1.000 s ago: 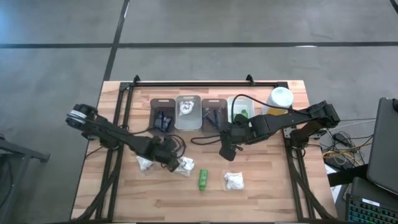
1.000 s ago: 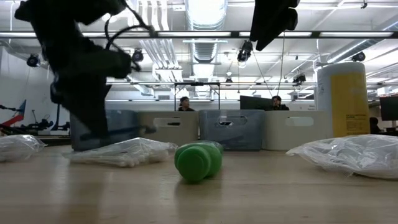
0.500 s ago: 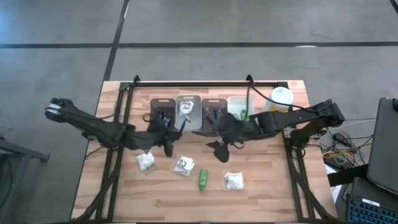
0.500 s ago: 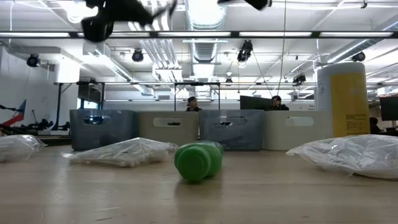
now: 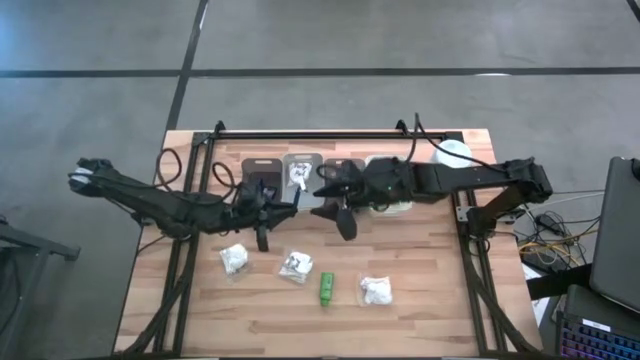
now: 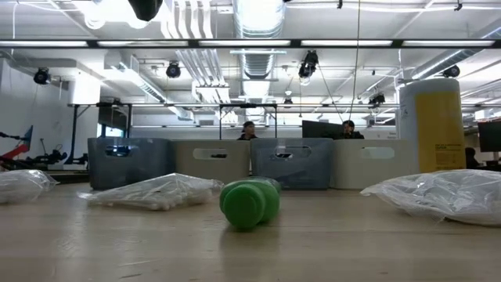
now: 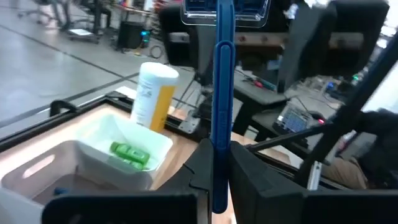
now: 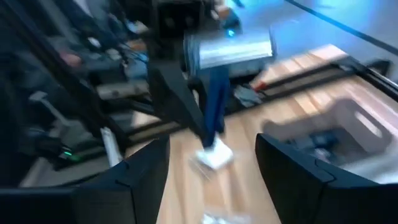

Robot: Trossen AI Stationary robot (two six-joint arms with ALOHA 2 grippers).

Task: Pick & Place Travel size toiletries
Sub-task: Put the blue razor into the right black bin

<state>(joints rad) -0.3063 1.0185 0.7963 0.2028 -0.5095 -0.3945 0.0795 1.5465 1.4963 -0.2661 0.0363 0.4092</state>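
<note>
My left gripper [image 5: 272, 208] hangs above the table just near of the bins and is shut on a thin blue-handled razor [image 7: 222, 93]. That razor [image 8: 214, 93] also shows in the right wrist view, with its silvery head up. My right gripper [image 5: 335, 203] hovers open beside it, in front of the middle bins, with its fingers [image 8: 134, 180] partly apart. On the table lie three white clear-wrapped packets [image 5: 233, 258] [image 5: 296, 265] [image 5: 376, 290] and a small green bottle [image 5: 327, 288] on its side [image 6: 249, 202]. My left gripper pinches the razor's blue handle [image 7: 219, 163] between its two fingers [image 7: 249, 180], low on the handle. The handle runs straight out past the fingertips, and the head [image 7: 227, 9] is at the free end. The razor is lifted clear of the table.
Four bins stand in a row along the far side [image 5: 262, 185] [image 5: 302, 180] [image 5: 343, 178] [image 5: 388, 180]; the white one holds green bottles [image 7: 129, 154]. A tall yellow bottle [image 5: 452, 157] stands at the far right. People sit in the room beyond the table.
My left gripper has risen from the table beside the middle packet and gone toward the far edge, up to the bins, leaving the low view. My right gripper has also risen and moved toward the table's left and far edge, ending close to the left gripper.
</note>
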